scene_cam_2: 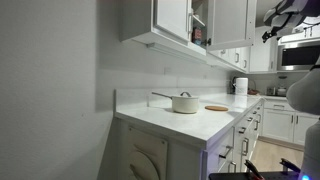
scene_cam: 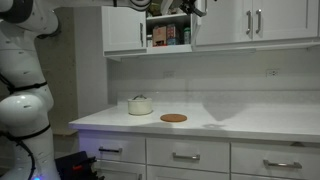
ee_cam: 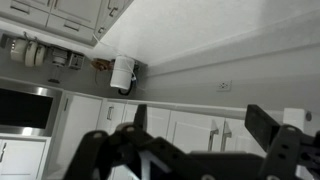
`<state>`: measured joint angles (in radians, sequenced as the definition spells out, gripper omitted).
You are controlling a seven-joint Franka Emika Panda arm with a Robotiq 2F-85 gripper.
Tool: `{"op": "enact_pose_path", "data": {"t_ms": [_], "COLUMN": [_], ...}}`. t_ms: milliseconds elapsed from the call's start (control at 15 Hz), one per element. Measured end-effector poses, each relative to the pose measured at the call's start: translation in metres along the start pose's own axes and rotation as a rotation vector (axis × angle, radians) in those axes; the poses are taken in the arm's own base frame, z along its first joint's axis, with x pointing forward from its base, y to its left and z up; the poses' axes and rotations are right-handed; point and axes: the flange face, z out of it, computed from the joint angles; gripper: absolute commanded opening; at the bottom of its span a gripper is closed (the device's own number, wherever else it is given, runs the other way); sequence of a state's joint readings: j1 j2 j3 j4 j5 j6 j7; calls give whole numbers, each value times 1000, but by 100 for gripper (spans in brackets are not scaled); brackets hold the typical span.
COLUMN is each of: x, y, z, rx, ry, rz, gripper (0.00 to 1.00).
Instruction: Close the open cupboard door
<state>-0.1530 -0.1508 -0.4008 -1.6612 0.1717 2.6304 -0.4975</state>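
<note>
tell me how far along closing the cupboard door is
Done: nothing; the open cupboard door stands out and shelf items show. In hand: the gripper, open and empty in the wrist view, is up by the open door's lower part. Left: push the door shut.

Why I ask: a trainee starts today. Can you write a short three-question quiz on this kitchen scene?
1. True or false: the white pot stands on the round trivet.
2. How do the upper cupboards look?
A) all shut
B) one upper cupboard stands open, with packages showing
C) all open
3. In the wrist view, how do the jaws of the pincer stand, and is anything between them?

Key: 1 false, they sit apart on the counter; 2 B; 3 spread open, with nothing between them.
</note>
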Motion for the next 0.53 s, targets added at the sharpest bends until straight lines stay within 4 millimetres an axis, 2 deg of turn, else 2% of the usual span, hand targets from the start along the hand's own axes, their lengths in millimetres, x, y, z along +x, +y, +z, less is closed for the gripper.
{"op": "enact_pose_path", "data": {"t_ms": [533], "x": [11], "y": [6], "z": [5], "rx": [-167], "ry": [199], "rz": [53], "gripper": [100]}}
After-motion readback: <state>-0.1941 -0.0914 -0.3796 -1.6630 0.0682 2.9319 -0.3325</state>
